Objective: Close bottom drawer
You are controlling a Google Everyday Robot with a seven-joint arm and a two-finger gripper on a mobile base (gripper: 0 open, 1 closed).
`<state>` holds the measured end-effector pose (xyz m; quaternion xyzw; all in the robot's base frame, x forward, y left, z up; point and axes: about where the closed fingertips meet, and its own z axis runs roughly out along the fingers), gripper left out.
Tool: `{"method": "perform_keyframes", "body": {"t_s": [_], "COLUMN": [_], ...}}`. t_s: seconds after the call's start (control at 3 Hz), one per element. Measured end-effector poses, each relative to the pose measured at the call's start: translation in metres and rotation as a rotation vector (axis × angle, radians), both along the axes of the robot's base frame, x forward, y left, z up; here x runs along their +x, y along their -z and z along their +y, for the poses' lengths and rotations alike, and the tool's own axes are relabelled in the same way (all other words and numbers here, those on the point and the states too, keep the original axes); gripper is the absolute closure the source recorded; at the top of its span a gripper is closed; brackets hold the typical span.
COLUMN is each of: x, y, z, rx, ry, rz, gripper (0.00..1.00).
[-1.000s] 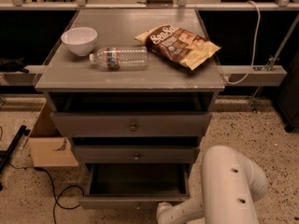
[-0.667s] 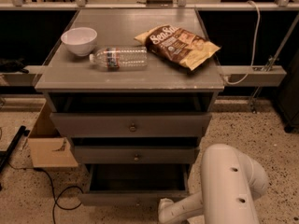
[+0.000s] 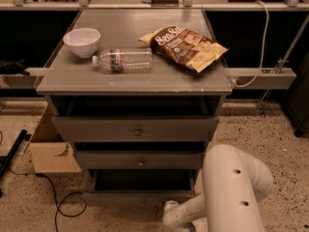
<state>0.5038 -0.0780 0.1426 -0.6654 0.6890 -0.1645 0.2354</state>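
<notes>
The bottom drawer (image 3: 139,197) is the lowest of three grey drawers and stands pulled out, its dark inside showing behind the low front panel. My white arm (image 3: 235,192) comes in from the bottom right. The gripper (image 3: 170,215) is low at the frame's bottom edge, just in front of the right part of the drawer's front panel. The middle drawer (image 3: 140,160) and the top drawer (image 3: 137,128) also stand a little out of the cabinet.
On the cabinet top (image 3: 72,79) lie a white bowl (image 3: 81,41), a plastic water bottle (image 3: 123,60) and a brown snack bag (image 3: 185,46). A cardboard box (image 3: 50,149) and a black cable (image 3: 55,199) lie on the speckled floor at the left.
The arm's end has crept slightly up toward the cabinet, and the bottom drawer's front panel looks a little further in than before.
</notes>
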Motion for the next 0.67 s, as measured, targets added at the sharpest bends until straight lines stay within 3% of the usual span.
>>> {"method": "perform_keyframes", "body": {"t_s": [0.33,0.67], "x": [0.0001,0.0001], "y": [0.0008,0.0008], "z": [0.0005,0.0005], "rx": [-0.001,-0.001], "ry": [0.0,0.0], "rz": [0.0,0.0], "gripper": [0.85,0.61]}}
